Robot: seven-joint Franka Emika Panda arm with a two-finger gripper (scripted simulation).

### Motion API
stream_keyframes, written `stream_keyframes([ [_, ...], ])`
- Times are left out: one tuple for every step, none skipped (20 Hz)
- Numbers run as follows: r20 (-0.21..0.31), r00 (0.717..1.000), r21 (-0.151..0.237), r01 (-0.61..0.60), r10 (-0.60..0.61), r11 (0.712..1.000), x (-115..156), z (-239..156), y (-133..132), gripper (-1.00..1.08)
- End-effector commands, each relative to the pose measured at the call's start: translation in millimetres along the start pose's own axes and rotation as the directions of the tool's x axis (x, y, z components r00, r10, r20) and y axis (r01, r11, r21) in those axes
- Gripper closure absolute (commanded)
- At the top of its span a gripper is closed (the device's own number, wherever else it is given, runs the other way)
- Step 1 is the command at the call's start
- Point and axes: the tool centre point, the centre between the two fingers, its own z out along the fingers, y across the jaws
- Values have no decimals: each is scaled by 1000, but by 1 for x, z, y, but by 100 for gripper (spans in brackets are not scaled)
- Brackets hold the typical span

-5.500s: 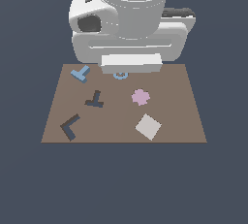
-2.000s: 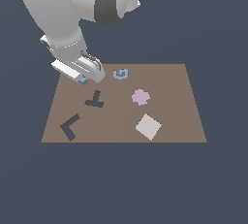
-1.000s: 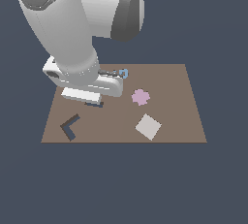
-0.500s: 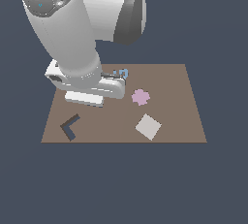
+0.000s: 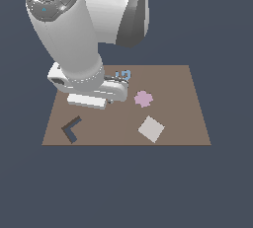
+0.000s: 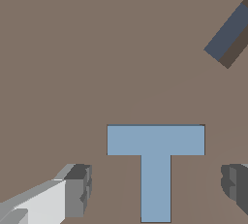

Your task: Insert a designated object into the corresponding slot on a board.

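On my wrist feed I see the light-blue T block (image 6: 155,165) lying flat on the brown board (image 6: 72,63), its outline crisp against the surface and no dark recess showing around it, so it looks seated flush in the T slot, though I cannot see the slot itself. The gripper (image 6: 157,189) hangs over it with its fingers spread wide, one dark fingertip (image 6: 77,189) on each side of the stem and both clear of the block. A piece of the dark L-shaped recess (image 6: 227,36) shows at the edge of that feed. In the exterior view the arm's bulk fills the upper left of the frame and hides the block. There I see the L recess (image 5: 72,129) at lower left of the board, the pink flower piece (image 5: 143,98) near the centre, a pale square tile (image 5: 151,129) below it, and the blue G-shaped ring (image 5: 124,75) peeking out beside the wrist.
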Motion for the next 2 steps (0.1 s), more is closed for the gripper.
stream_keyframes([
  [0,1000,0,0,0,1000,0,0,0,-92],
  [0,1000,0,0,0,1000,0,0,0,-92],
])
